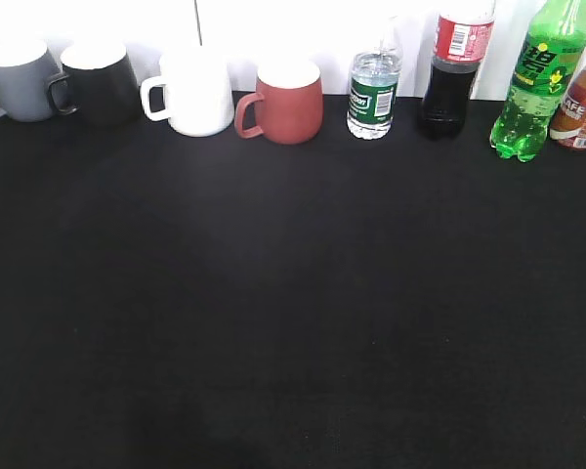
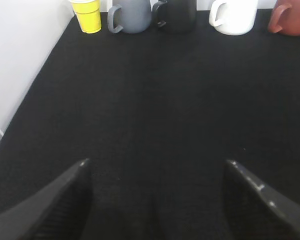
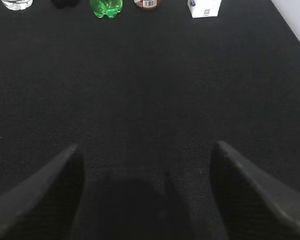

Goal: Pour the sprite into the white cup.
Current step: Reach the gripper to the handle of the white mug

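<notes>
Black cloth desk [image 1: 293, 313] against white wall [image 1: 273, 29]. Sprite [image 1: 539, 83] far right in back row; white cup [image 1: 193, 93] left of centre. Both grippers' fingers [image 2: 60, 200] [image 3: 250, 190] spread wide, empty.

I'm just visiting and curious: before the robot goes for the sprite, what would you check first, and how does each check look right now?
1. Sprite upright at the back of the table: ok.
2. Sprite cap on or off: cannot tell, the top is cut off.
3. White cup upright, mouth up: ok.
4. Left gripper open and empty: ok.
5. Right gripper open and empty: ok.
6. Room around the sprite: not ok, a cola bottle and a brown bottle stand close on either side.
</notes>
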Robot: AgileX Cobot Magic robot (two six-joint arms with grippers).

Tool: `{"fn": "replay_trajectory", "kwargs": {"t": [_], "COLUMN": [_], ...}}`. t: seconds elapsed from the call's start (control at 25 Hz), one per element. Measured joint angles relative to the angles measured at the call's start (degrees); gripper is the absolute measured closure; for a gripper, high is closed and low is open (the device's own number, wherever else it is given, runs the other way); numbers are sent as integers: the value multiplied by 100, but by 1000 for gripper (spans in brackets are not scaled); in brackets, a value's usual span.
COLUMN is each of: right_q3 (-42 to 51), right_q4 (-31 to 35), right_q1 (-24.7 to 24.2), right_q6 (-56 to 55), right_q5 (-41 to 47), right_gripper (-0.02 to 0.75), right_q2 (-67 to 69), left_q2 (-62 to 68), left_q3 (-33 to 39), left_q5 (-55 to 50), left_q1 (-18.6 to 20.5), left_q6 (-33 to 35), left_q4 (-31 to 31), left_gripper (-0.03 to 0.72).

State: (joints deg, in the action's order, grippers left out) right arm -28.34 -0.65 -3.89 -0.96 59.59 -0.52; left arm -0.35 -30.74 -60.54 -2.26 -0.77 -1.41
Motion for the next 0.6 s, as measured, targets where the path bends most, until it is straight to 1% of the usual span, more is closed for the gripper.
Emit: {"fn": "replay_trajectory", "kwargs": {"t": [0.16,0.28,0.32,0.44,0.52,0.6], "right_q3": [0,0,0,0,0,0], "right_q4": [0,0,0,0,0,0], "right_q1": [0,0,0,0,0,0], "right_q6": [0,0,0,0,0,0], "right_q5": [0,0,0,0,0,0], "right_gripper": [151,151,151,151,151,151], "right_q2": [0,0,0,0,0,0], "left_q2": [0,0,0,163,855,1848], "left_q3": [0,-7,-68,-115,0,117], "left_q5": [0,12,186,2543,3539,4337], "left_q1": [0,0,0,0,0,0], "left_q6": [0,0,0,0,0,0], "left_q4": [0,0,0,83,86,105], "left_gripper": [86,126,129,137,138,138]}}
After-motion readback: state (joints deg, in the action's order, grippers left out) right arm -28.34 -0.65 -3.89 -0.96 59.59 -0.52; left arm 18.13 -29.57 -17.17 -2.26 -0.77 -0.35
